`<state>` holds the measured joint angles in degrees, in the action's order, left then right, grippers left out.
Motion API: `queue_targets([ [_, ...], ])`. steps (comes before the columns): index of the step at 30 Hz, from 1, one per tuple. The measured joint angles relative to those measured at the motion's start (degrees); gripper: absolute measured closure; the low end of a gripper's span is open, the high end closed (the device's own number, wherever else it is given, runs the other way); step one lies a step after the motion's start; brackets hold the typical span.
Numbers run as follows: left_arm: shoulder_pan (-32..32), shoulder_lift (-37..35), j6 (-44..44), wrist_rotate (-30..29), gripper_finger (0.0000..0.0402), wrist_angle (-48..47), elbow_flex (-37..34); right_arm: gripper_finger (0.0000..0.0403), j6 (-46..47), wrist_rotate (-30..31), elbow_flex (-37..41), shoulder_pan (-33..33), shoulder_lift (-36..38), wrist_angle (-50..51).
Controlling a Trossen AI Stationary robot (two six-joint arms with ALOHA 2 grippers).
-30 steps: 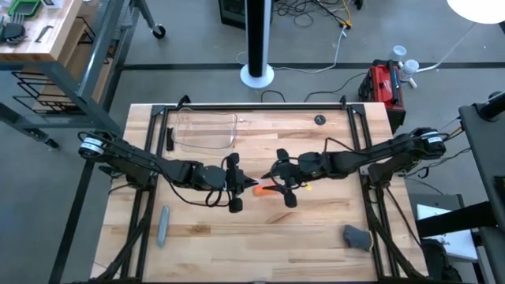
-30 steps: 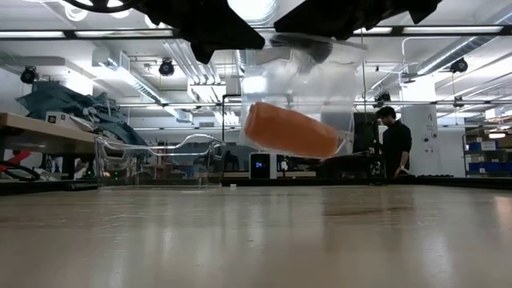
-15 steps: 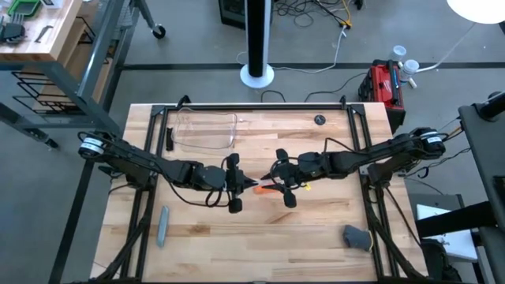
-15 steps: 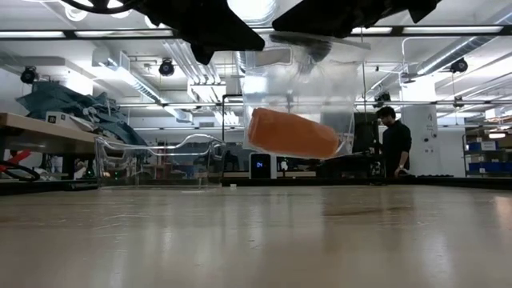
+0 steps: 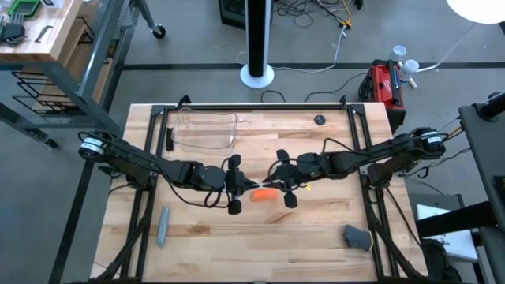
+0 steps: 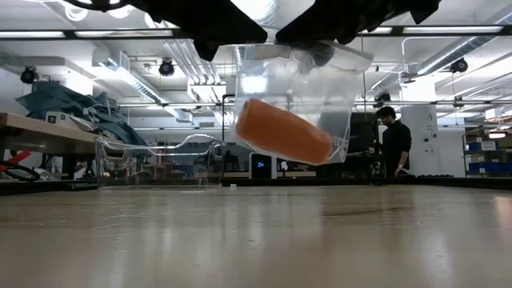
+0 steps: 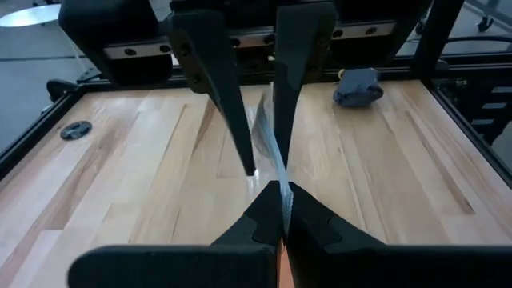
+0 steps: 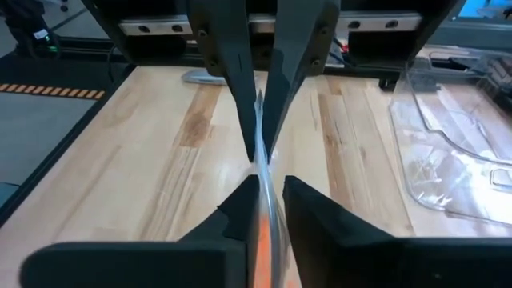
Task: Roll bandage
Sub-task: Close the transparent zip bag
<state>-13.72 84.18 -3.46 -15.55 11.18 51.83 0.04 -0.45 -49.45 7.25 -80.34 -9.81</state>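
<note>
No readable writing. Bandage (image 6: 283, 130) hanging tilted inside clear wrap (image 6: 336, 84) above table (image 5: 316, 237), between left gripper (image 5: 237, 187) at 9 o'clock and right gripper (image 5: 280, 186) at 3; both pinching wrap.

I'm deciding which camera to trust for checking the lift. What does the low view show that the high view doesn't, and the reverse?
Only the low view shows the bandage as a roll inside a clear plastic wrap, hanging clear of the table, with a person behind. Only the high view shows the left gripper and right gripper meeting at mid-table, plus the grey bar. Both show the orange bandage held between the two arms.
</note>
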Motion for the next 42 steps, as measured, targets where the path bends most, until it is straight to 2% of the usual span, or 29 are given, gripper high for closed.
queue_targets([
  [5, -0.04, 0.0, 0.0, 0.07, 0.0401, -0.02, 0.0, 0.0333, -0.07, 0.0, 0.0, 0.0, 0.07, 0.64],
  [10, -0.13, 0.0, -0.01, 0.09, 0.0401, -0.82, 0.0, 0.0394, -1.77, -2.66, 0.02, -0.03, 0.42, 0.93],
  [20, -1.67, -0.84, 1.21, 0.09, 0.0401, -1.58, 0.0, 0.0345, -1.04, -2.58, 0.09, -0.39, 2.09, 5.41],
  [26, -1.75, -1.09, 1.25, 0.09, 0.0401, -1.71, 0.0, 0.0395, -2.64, -2.56, 0.09, -0.39, 2.11, 6.21],
  [37, -2.25, -1.19, 1.05, 0.09, 0.0401, -2.25, 0.0, 0.0353, -2.44, -2.48, 0.09, -0.42, 3.45, 9.25],
  [42, -2.27, -1.63, 1.05, 0.09, 0.0401, -1.96, 0.0, 0.0377, -2.67, -1.16, 0.09, -0.42, 3.83, 9.12],
])
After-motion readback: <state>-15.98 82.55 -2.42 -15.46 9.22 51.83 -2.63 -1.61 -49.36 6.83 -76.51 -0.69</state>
